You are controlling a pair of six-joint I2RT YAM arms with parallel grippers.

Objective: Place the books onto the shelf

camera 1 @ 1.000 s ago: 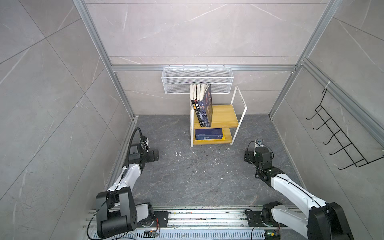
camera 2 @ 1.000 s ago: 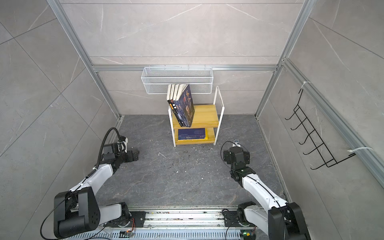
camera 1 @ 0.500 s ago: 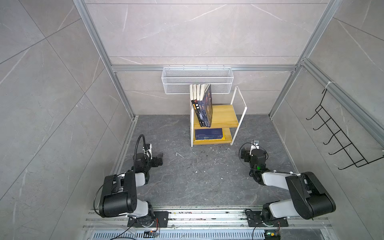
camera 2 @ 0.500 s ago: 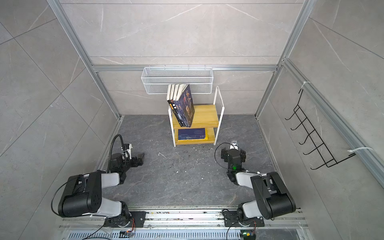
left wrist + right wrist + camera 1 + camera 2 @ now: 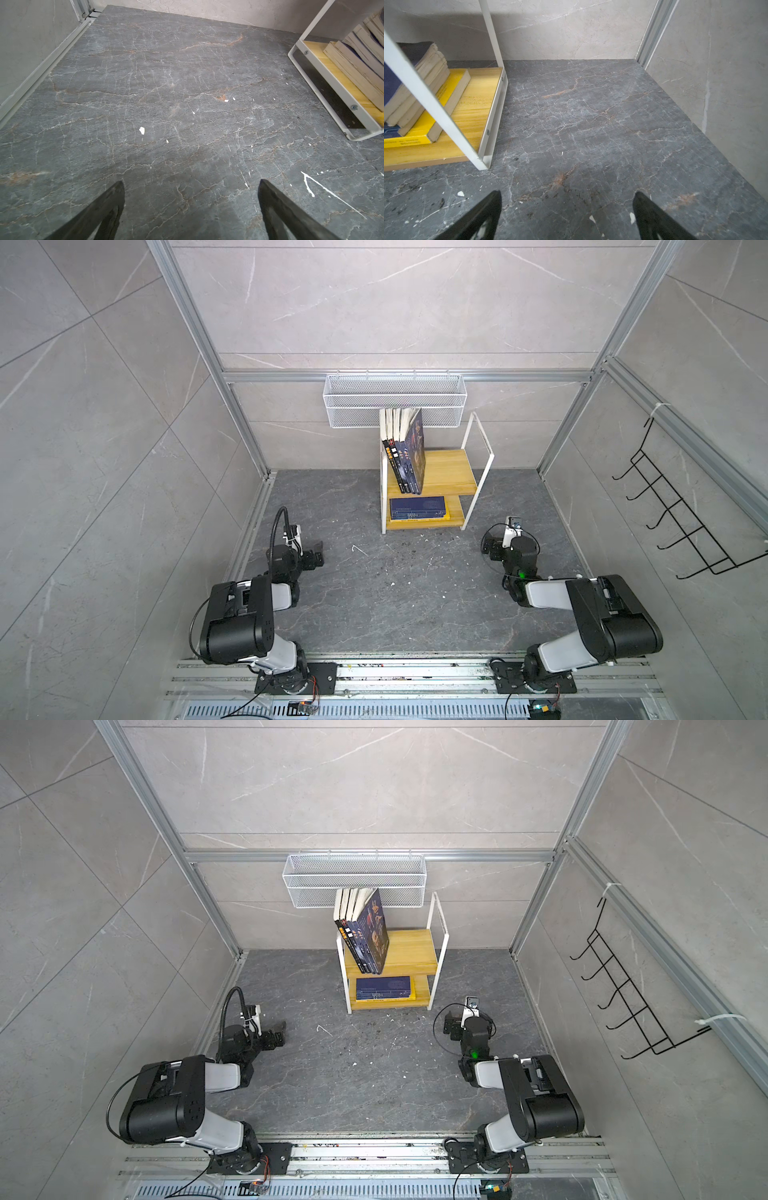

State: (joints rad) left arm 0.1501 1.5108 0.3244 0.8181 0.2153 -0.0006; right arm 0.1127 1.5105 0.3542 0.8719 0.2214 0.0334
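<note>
The shelf stands at the back of the dark floor in both top views. Several navy books stand leaning on its upper board. More books lie stacked flat on the lower board. My left gripper hovers low over the floor at front left, open and empty. My right gripper sits front right of the shelf, also open and empty. Each wrist view shows spread fingers over bare floor, with the shelf and its books off to one side.
A white mesh basket hangs on the back wall just above the upright books. A black wire hook rack is on the right wall. The arms' base rail runs along the front. White specks dot the floor.
Both arms have lowered their elbows and brought them inward, and the grippers have drawn slightly inward. Both grippers stayed open. The books and shelf have not moved.
</note>
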